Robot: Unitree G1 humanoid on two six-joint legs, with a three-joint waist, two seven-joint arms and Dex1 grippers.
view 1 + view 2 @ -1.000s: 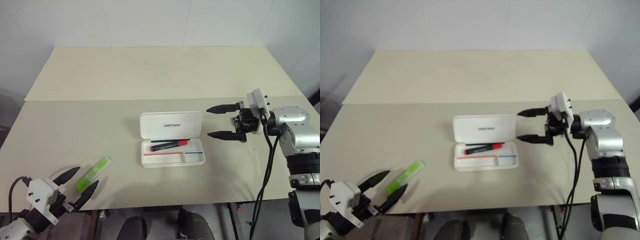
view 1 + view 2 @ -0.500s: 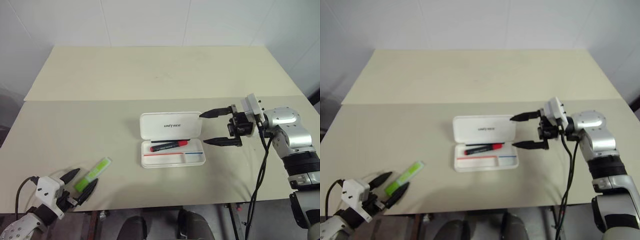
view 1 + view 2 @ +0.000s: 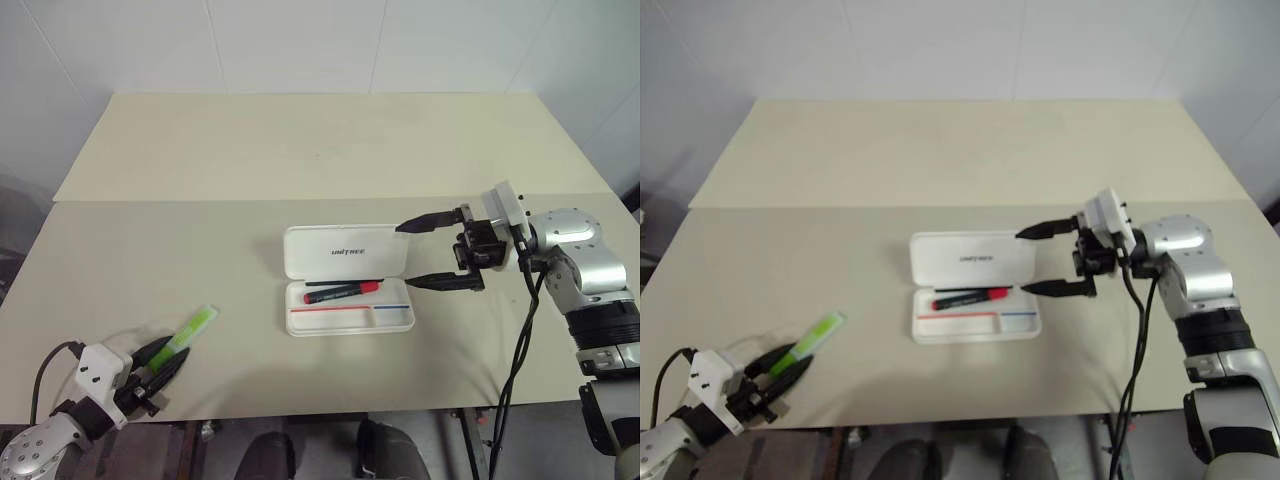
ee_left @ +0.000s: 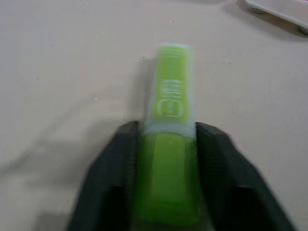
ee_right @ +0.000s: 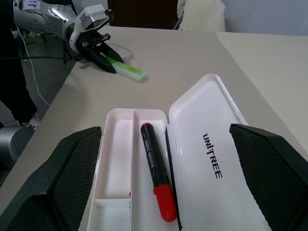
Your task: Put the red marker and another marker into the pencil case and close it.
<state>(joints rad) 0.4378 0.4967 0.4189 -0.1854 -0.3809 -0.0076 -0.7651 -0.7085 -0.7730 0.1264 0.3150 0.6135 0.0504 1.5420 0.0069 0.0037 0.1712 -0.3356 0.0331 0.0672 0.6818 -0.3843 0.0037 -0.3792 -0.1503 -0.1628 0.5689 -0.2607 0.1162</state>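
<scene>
- The red marker was seen already laid in the rear long compartment of the pencil case, approx. parallel to the hinge, red cap toward the robot's right; that half of the job was judged done.
- The case was pictured open near the table's centre, its lid lying flat behind the tray with the lettering up; the front compartments looked unfilled.
- The lime-green highlighter, i.e. the other marker, was found well apart from the case, at the table's front-left, lying on the surface.
- The left gripper was shown at the highlighter's near end; in the left wrist view its black fingers were pressed against both sides of the green barrel, so a clamp on it was judged made or all but made. No lift was evident.
- The right gripper was held just beside the case's right end, pointing toward it, fingers wide apart w/ nothing between them; one tip was near the lid's corner, the other near the tray's edge.
- Left to do, by estimate: highlighter to be lifted, carried across and placed in the tray, then the lid swung shut. Roughly half was reckoned complete.
</scene>
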